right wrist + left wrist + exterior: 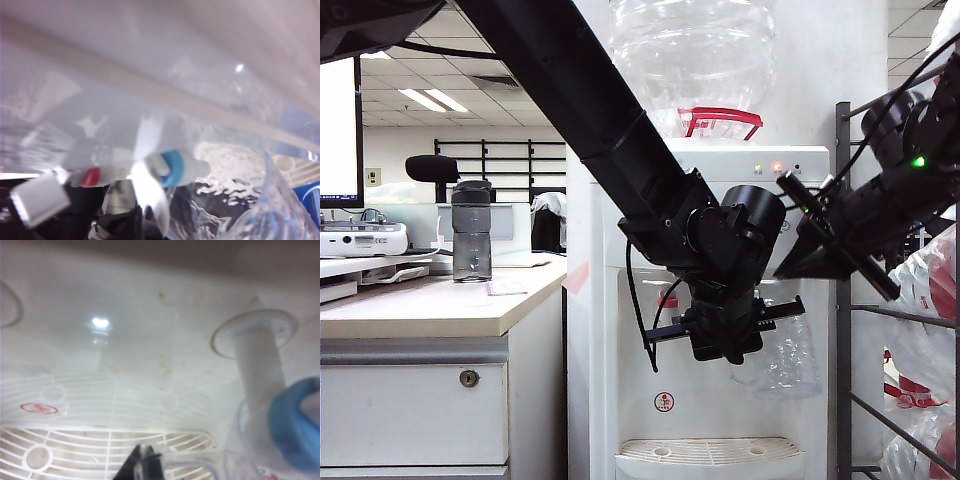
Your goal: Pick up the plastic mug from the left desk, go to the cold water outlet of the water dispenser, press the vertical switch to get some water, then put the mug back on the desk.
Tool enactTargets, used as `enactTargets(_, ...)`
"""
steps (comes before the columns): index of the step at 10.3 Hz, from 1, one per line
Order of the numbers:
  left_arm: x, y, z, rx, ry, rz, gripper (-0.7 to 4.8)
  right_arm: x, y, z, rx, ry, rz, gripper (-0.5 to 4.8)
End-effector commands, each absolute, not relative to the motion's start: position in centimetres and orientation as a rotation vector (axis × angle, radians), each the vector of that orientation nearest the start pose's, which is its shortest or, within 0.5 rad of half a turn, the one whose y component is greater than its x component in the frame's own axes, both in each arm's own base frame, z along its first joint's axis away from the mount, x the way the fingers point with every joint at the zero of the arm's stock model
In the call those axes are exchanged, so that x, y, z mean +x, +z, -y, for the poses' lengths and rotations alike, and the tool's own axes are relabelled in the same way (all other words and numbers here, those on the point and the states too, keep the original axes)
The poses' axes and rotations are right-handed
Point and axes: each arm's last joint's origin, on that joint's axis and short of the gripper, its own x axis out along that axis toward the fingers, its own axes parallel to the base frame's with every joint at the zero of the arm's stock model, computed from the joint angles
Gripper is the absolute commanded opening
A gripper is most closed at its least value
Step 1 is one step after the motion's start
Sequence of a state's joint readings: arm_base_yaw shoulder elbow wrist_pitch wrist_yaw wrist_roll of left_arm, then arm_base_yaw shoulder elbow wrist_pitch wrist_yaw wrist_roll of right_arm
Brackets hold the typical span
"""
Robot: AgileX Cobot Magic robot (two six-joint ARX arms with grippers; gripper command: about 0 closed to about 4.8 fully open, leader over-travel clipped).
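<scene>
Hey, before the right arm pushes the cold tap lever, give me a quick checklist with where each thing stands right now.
1. Left gripper gripping the mug: ok, shut on its thin handle.
2. Mug under the cold tap: ok, in the left wrist view the rim sits just below the blue collar.
3. Right gripper on the lever: not ok, it hangs up and to the right of the taps, apart from them.
4. Right gripper open or shut: shut.
5. Drip tray below the mug: ok.
6. Water in the mug: cannot tell.
</scene>
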State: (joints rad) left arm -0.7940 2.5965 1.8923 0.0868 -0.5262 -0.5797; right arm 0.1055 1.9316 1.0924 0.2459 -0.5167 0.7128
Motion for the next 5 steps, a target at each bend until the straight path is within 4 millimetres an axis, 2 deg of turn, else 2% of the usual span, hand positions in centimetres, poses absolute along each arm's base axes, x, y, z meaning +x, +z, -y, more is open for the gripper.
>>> enactTargets(1, 40.0, 8.56, 37.96, -0.224, -0.132, -0.5, -0.07, 39.65, 15.2, -5.78, 0.785, 0.375, -0.79, -0.05)
enactTargets(5, 40.0, 8.56, 37.96, -0.224, -0.131, -0.499, -0.07, 39.7, 14.45, -5.79, 0.783, 0.365, -0.809, -0.05)
